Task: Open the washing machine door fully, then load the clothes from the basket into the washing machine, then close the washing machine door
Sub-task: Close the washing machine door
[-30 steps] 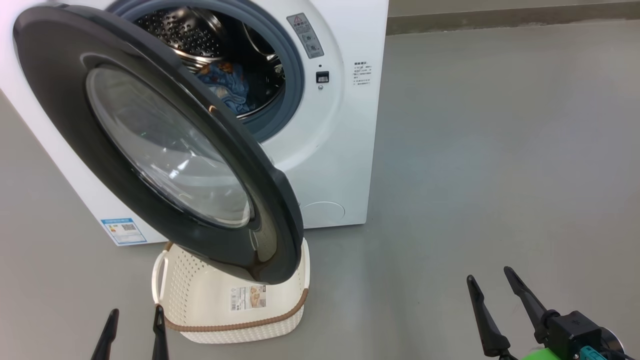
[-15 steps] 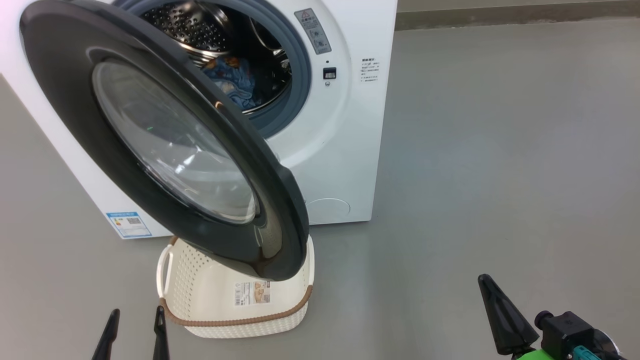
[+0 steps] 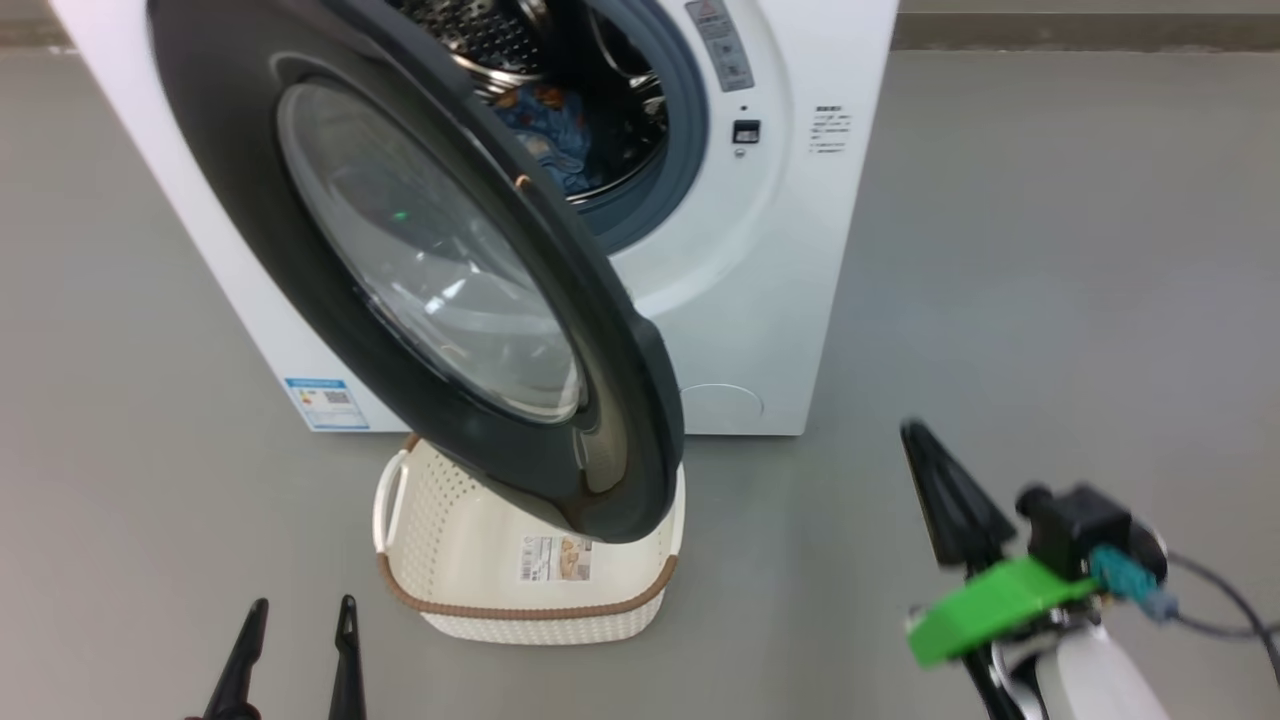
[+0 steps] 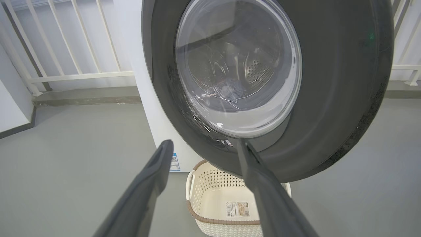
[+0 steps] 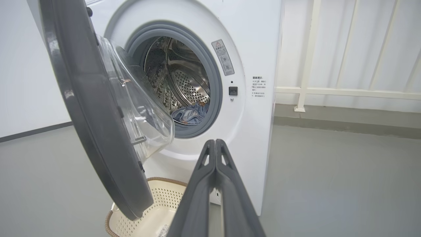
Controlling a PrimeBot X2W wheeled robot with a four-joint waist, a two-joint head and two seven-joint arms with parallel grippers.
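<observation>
Since one second ago the right gripper [image 3: 915, 435] has brought its two fingers together and is now sitting higher in the head view, at 4 o'clock. The head camera has also been turning, so the whole scene is lying further right.

The door [image 3: 420, 280] is standing partly open with its outer face toward the robot, at 10 o'clock in the head view. Its lower edge is hanging over the basket [image 3: 540, 625], which is sitting on the floor [image 3: 1050, 250] at 6 o'clock and showing no clothes inside. The clothes [image 5: 190, 113] are lying in the drum [image 5: 187, 82] of the washing machine [image 3: 800, 250], low and near the grey ring [image 5: 216, 98]. The left gripper [image 3: 303, 603] is waiting at 7 o'clock, fingers apart, holding nothing.

Judgement: loading is looking complete, and closing the door is remaining.

Hazards:
- The pressed-together fingertips may be sliding off the glossy rim.
- A push on the inner side would be swinging the door wider.
- Fabric near the ring may be getting pinched and blocking the latch.
- A weak push may be leaving the door unlatched.
</observation>
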